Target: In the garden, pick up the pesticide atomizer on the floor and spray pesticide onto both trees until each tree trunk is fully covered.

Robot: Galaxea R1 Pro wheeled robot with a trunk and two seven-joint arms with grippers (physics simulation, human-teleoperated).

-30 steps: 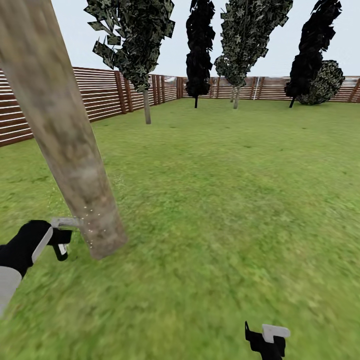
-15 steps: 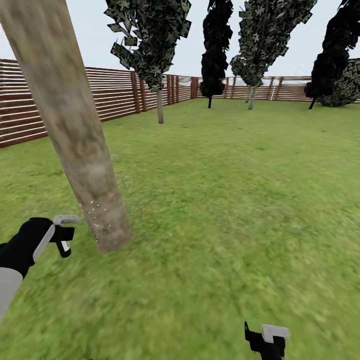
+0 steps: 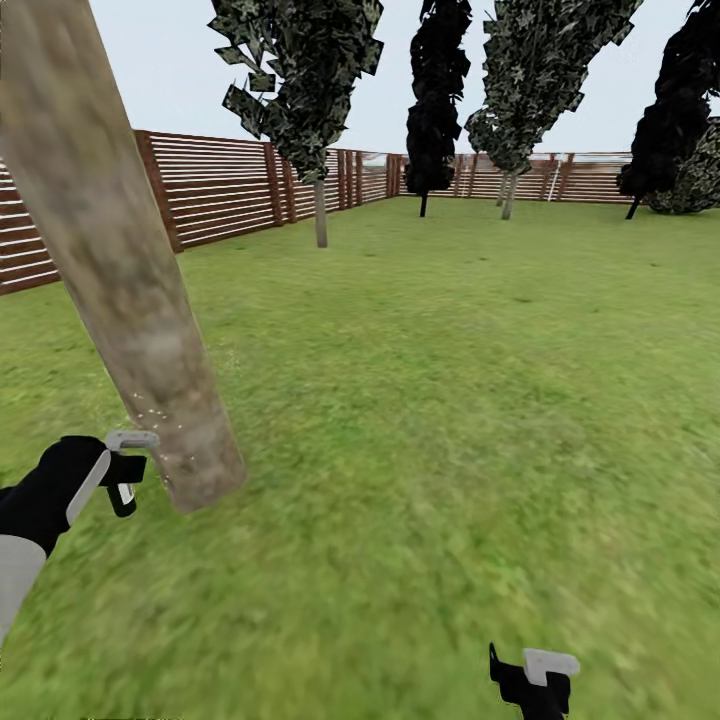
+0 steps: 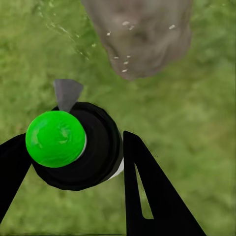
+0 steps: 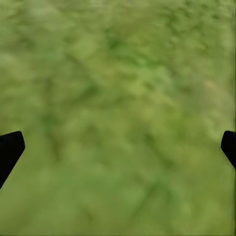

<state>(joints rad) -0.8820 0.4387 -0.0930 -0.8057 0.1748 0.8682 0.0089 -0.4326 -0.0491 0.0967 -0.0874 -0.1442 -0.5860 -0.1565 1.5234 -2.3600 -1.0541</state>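
Head view showed the left gripper (image 3: 122, 468) at the near left of the scene, just beside the base of a thick, mottled beige-and-grey tree trunk (image 3: 120, 270) that leaned up and out of the top left corner. Small pale spray droplets (image 3: 150, 415) speckled the lower trunk and the air right by it. The grass floor (image 3: 450, 400) stretched away to a brown fence (image 3: 220, 185) of horizontal slats along the far left and far side. A second, thinner trunk (image 3: 321, 215) stood far off by the fence under a blocky leafy crown (image 3: 300, 70), and dark narrow conifers (image 3: 435, 100) rose further back. The right gripper (image 3: 535, 680) sat low at the near right over bare grass, well apart from the tree.

In the left wrist view, the black fingers (image 4: 147, 191) were clamped around the pesticide atomizer (image 4: 78, 147), a round black body with a bright green cap (image 4: 55, 138) and a grey nozzle (image 4: 67, 93) aimed toward the trunk base (image 4: 142, 34). Droplets dotted that base and the grass near it.

In the right wrist view, the two black fingertips (image 5: 10, 150) stood wide apart at opposite edges, with nothing between them but blurred green grass (image 5: 118, 118).
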